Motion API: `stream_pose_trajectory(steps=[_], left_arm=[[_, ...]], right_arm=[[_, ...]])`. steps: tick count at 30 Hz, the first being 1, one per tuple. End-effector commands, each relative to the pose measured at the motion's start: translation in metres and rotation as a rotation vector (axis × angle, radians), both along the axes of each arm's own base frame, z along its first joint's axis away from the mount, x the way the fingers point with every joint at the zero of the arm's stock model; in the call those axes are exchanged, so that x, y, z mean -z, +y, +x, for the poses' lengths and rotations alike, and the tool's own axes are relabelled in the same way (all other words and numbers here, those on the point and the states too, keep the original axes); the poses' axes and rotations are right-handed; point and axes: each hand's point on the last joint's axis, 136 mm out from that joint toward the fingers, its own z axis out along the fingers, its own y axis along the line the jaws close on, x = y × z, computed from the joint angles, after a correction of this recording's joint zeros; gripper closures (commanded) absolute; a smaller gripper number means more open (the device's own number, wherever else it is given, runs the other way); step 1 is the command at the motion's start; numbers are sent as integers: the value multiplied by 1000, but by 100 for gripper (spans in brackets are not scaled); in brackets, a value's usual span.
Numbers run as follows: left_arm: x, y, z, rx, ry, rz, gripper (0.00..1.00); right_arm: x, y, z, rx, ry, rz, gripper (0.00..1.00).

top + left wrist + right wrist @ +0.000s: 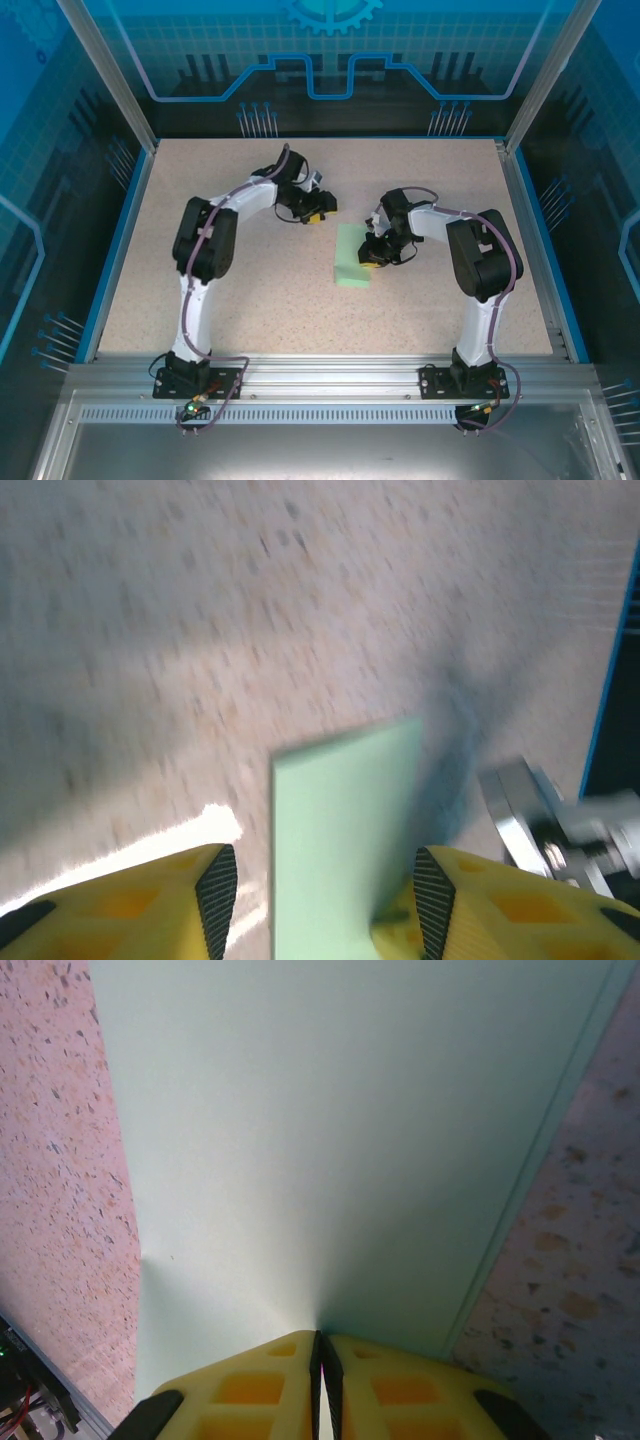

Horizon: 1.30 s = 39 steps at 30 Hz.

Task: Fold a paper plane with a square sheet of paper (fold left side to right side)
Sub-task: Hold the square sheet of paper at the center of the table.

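A pale mint-green square sheet of paper [352,258], folded into a narrow strip, lies flat near the middle of the speckled table [200,300]. Its long axis runs from the arms' bases toward the far wall. The right gripper [376,258] is the nearer one, at the strip's right long edge. Its yellow fingers [250,1390] are closed tip to tip and touch the paper; I cannot tell whether they nip an edge. The left gripper [316,213] hovers just off the strip's far left corner, jaws half apart, holding nothing. No brand, label or writing is readable.
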Motion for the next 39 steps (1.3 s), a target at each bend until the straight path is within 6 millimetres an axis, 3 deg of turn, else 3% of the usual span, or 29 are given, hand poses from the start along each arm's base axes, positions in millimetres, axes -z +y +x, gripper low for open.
stream_pose_trajectory(steps=[1,6,14,21,25,28,34,39], left_arm=[[-26,-22,-30,52,-80,-51,46],[5,-46,-61,75,-13,-55,46],[40,-59,-69,99,55,-4,47],[64,-58,-81,115,102,57,47],[71,-58,-88,123,118,75,47],[72,-57,-89,121,120,81,48],[71,-59,-89,123,118,80,48],[70,-60,-89,129,114,77,48]], right_arm=[[33,-22,-30,2,104,-143,86],[35,-19,-30,3,107,-129,86],[29,-11,-27,7,85,-78,85],[-14,-3,-9,19,-21,27,83],[-41,-17,11,82,-74,97,82],[-48,-19,30,114,-88,122,83],[-39,-6,63,146,-76,146,84],[-26,8,74,121,-51,131,84]])
